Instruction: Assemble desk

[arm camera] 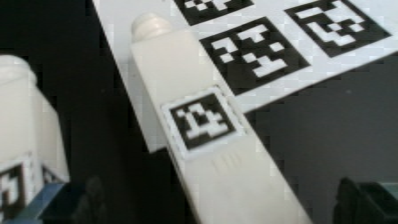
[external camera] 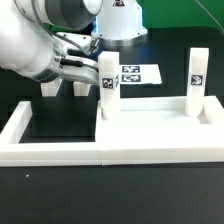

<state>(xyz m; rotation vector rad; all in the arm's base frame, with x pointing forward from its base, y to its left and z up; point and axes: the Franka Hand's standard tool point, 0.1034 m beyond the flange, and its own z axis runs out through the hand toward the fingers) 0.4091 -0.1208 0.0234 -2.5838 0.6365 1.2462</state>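
Observation:
The white desk top (external camera: 150, 104) lies inside the border wall at the exterior view's right. Two tagged white legs stand upright on it, one at its left end (external camera: 108, 85) and one at its right end (external camera: 197, 75). In the wrist view a third white leg (arm camera: 210, 130) with a tag lies between my fingers, its rounded tip pointing away. A fourth leg (arm camera: 18, 120) lies beside it. My gripper (arm camera: 214, 198) is open, with one dark finger (arm camera: 57, 200) on each side of the third leg and a gap on both sides. In the exterior view the gripper (external camera: 73, 74) points slantwise, down and to the right, left of the desk top, and those two legs show below it.
The long low white border wall (external camera: 60, 145) runs along the front and left. The marker board (external camera: 135, 74) lies behind the desk top; in the wrist view it (arm camera: 267, 45) is just beyond the lying leg. The black table shows inside the wall.

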